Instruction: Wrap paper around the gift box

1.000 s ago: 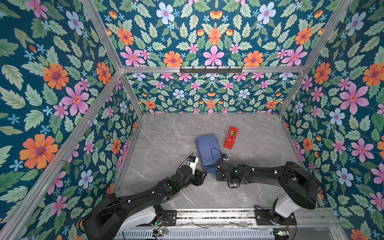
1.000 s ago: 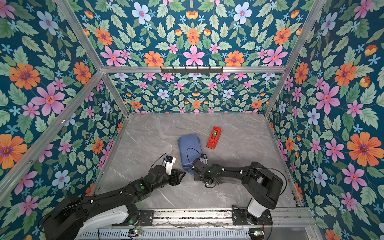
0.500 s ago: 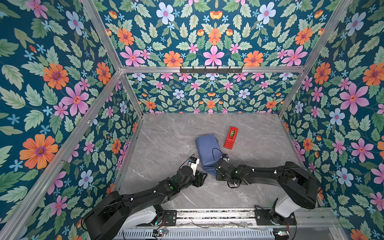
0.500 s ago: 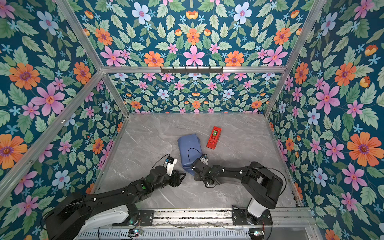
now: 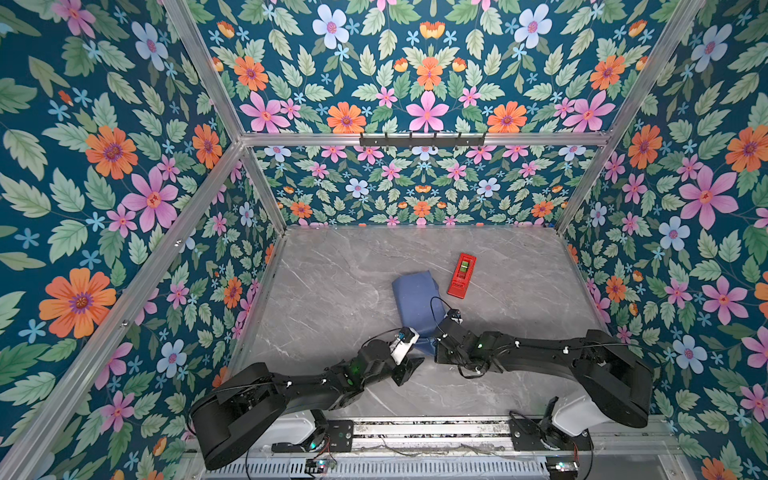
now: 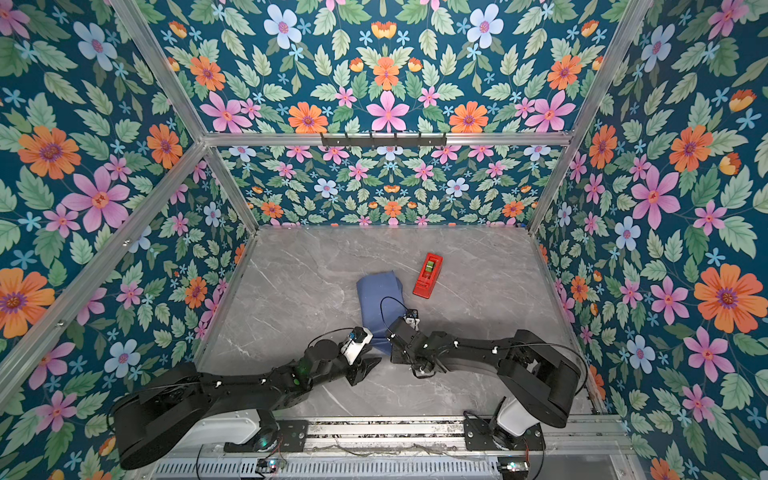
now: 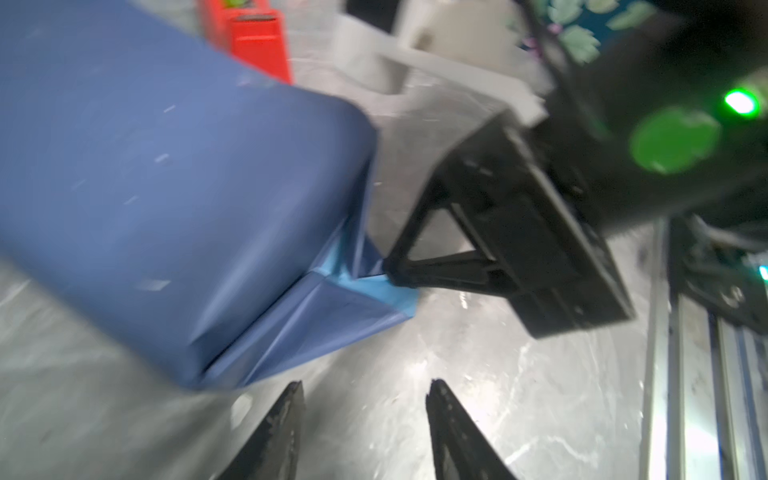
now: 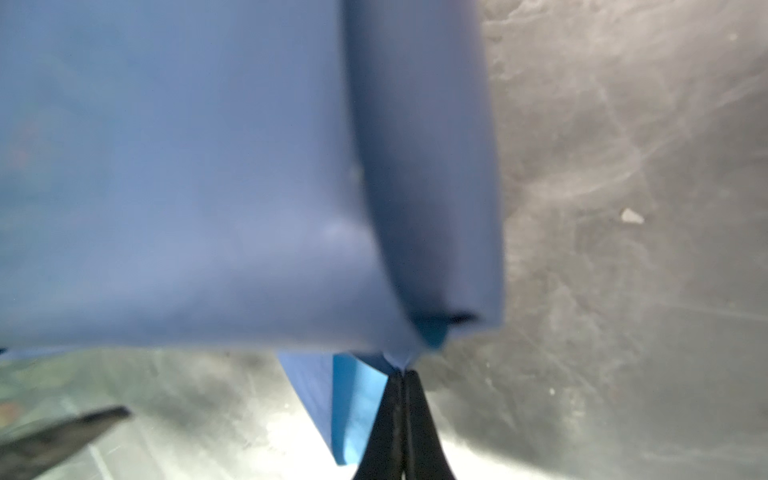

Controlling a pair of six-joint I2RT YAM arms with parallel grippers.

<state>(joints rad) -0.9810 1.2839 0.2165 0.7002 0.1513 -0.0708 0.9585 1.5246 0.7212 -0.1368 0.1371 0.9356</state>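
Note:
The paper [image 5: 415, 299] [image 6: 380, 299], slate-blue side out, is folded round the gift box, which is hidden inside it. At the parcel's near end a loose flap shows the light-blue side [image 7: 365, 291] [image 8: 353, 399]. My right gripper [image 8: 403, 374] [image 5: 434, 345] [image 6: 390, 338] is shut, its tips pinching the corner of that flap [image 7: 388, 270]. My left gripper [image 7: 363, 388] [image 5: 411, 365] [image 6: 370, 363] stands open just in front of the near end, with only bare table between its fingers.
A red spirit level [image 5: 461, 275] [image 6: 428, 275] [image 7: 253, 37] lies just right of the parcel's far end. The grey marble table [image 5: 332, 291] is closed in by flowered walls on three sides, and a metal rail [image 5: 415, 432] runs along the front.
My right gripper has shut on the paper's corner flap. The left gripper's fingers have come closer together but stay apart. The right gripper has barely shifted, but the left has moved a little and turned.

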